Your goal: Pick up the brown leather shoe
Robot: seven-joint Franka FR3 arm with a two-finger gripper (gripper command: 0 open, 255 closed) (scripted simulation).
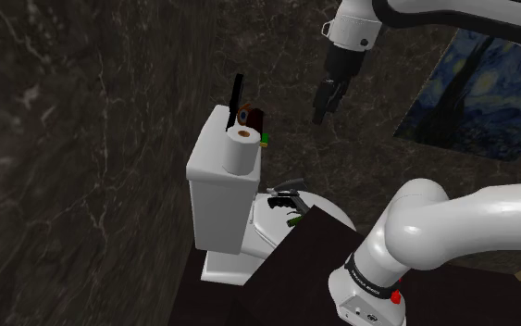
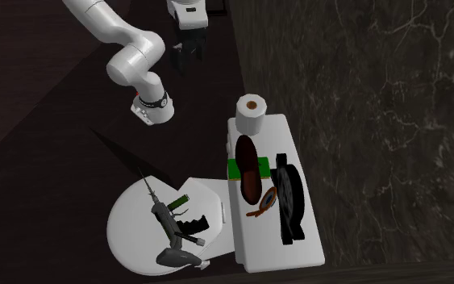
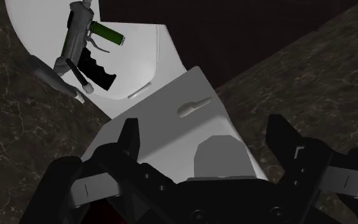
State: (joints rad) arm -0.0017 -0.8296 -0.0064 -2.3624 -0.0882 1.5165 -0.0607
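Second exterior view: glossy brown elongated shoe (image 2: 250, 171) on white tank lid (image 2: 265, 242), paper roll (image 2: 251, 114) at twelve o'clock; gripper (image 3: 205, 127) spread wide, empty.

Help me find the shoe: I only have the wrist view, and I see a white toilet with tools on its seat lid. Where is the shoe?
Observer: The brown shoe lies on the tank lid, as the second exterior view shows.
Operator: Anything crowding it?
Observer: A toilet roll stands upright on the lid, close by one end of the shoe.
Operator: Am I over it?
Observer: No. The gripper hangs in the air apart from the tank lid, at the shoulder view's right of it.
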